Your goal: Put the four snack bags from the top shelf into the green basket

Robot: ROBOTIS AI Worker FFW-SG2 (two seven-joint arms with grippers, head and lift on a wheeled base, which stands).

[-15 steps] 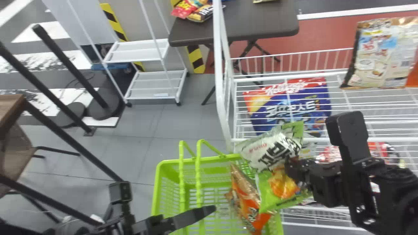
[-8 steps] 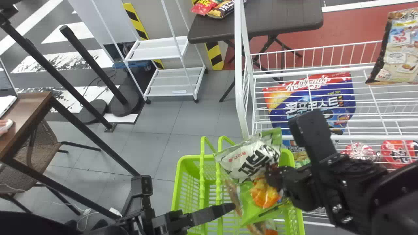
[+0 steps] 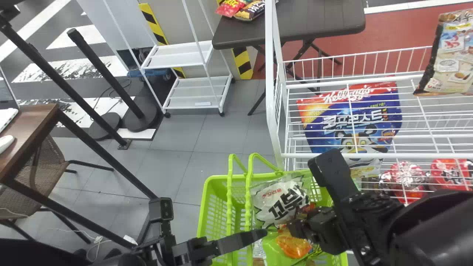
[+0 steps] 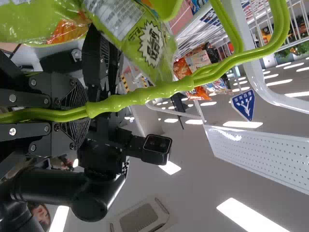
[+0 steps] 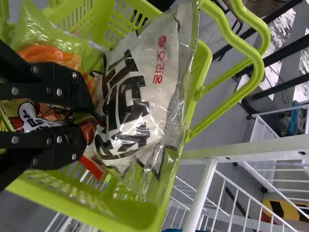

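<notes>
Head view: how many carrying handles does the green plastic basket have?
2. One ribbed, bright green handle runs over the left part of the basket; its twin is alongside, just right of it. The left gripper grips them.

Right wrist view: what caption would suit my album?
A black end effector releases a white-and-green snack bag at the mouth of a green basket.
</notes>
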